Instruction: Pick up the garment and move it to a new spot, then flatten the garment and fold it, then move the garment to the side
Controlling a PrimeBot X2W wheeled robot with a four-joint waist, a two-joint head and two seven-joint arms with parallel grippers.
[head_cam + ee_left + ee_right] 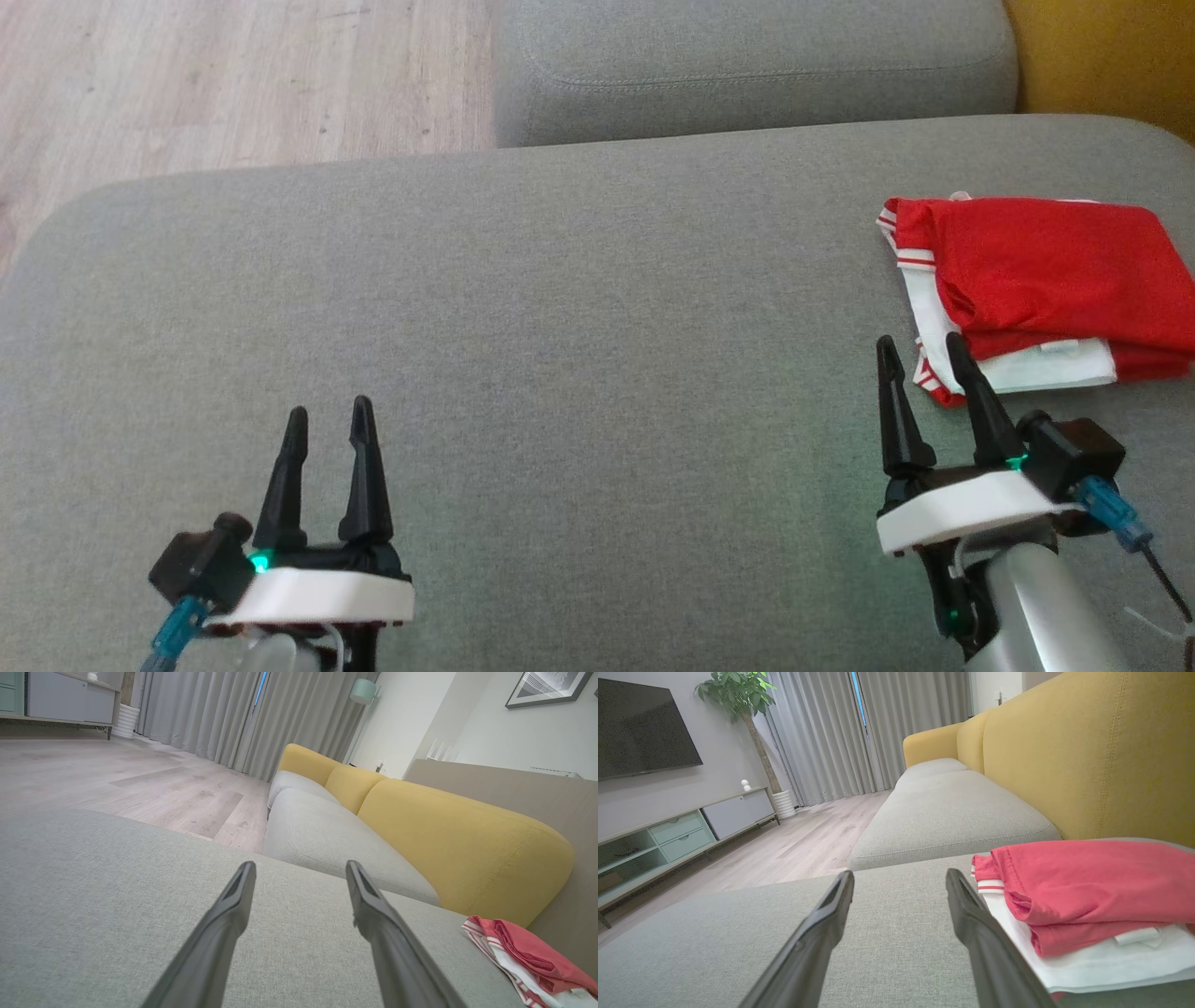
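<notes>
Judging the folded red-and-white garment (1046, 271) soft, light and floppy, we would pinch its near left edge; our right tool (919, 339) and left tool (330, 407) gape, empty.

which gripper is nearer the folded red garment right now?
Right. The right gripper sits open just beside the near-left corner of the garment, not holding it. The left gripper is open well off to its left, across the grey cushion.
</notes>
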